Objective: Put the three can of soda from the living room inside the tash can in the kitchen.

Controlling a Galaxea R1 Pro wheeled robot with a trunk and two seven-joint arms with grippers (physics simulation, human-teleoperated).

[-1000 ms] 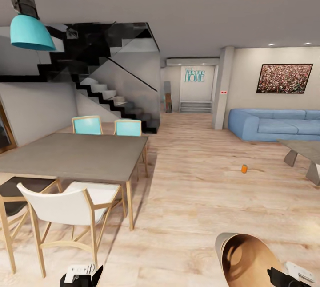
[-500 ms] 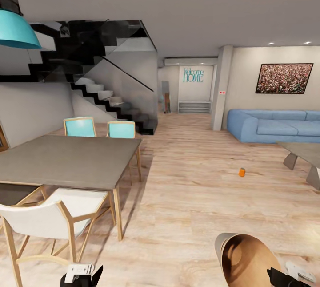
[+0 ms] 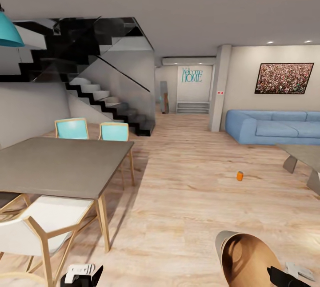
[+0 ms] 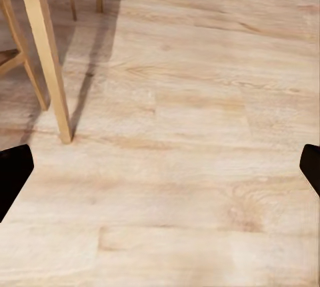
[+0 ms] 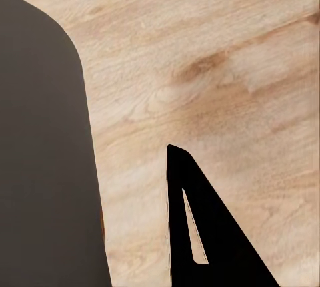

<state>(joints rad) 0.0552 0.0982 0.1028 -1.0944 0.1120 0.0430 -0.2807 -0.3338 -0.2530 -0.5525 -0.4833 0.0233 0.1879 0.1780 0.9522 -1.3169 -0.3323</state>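
Where the pale wood-plank floor runs toward the far light-blue upholstered sofa, one small orange cylindrical can of soda is seen standing upright, well apart from the robot and near the grey angular low table at right. At near right the tash can, round, grey outside and glossy coppery-brown within, is held tilted with its rim clenched by the right gripper. The left gripper is spread wide and empty over bare planks beside a slim wooden leg of the matte grey dining table.
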